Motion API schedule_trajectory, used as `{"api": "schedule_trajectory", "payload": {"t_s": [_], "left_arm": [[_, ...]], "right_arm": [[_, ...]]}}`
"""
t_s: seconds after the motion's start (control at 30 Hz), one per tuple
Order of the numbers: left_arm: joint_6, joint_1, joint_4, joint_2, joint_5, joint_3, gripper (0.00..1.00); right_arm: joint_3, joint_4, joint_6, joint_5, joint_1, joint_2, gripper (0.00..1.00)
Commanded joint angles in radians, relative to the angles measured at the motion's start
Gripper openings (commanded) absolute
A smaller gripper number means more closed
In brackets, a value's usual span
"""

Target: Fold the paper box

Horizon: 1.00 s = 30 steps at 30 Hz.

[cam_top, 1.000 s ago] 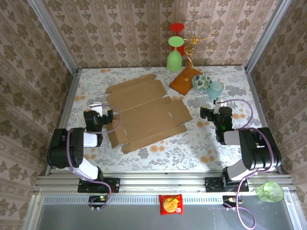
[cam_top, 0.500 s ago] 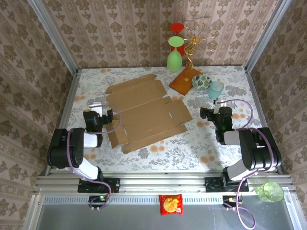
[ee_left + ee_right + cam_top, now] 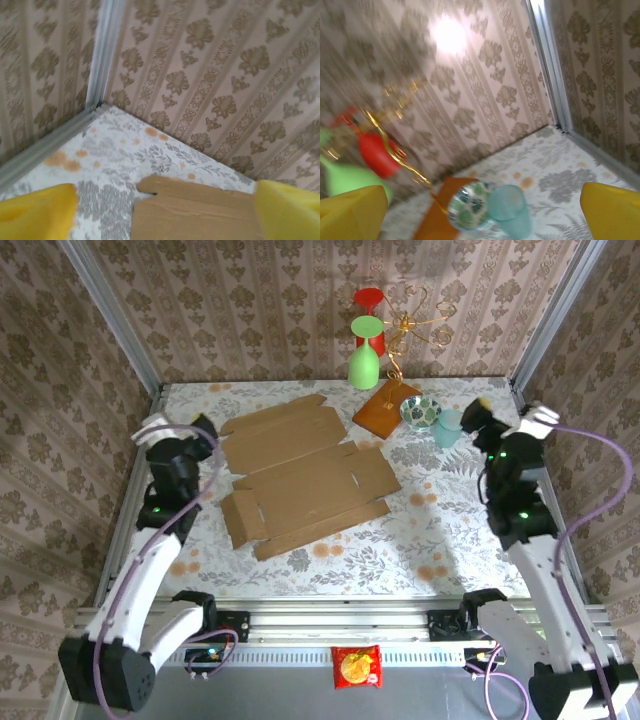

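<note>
Paper box (image 3: 305,475) lies flat, plain brown; left tool (image 3: 178,427) and right tool (image 3: 510,420) stand apart.

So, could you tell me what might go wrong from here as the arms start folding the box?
1. The right gripper hangs open high above the blue cup and patterned bowl; swinging down toward the paper box could knock them over.
2. The box lies fully flat, so the open left gripper, high above the table, may just push the sheet instead of catching a flap.
</note>
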Motion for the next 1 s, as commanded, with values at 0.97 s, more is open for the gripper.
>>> {"api": "schedule_trajectory", "payload": {"t_s": [0.97], "left_arm": [[-1.296, -0.506, -0.196, -0.192, -0.022, -0.596, 0.61]], "right_arm": [[-0.326, -0.153, 0.644, -0.723, 0.258, 0.086, 0.72]]}}
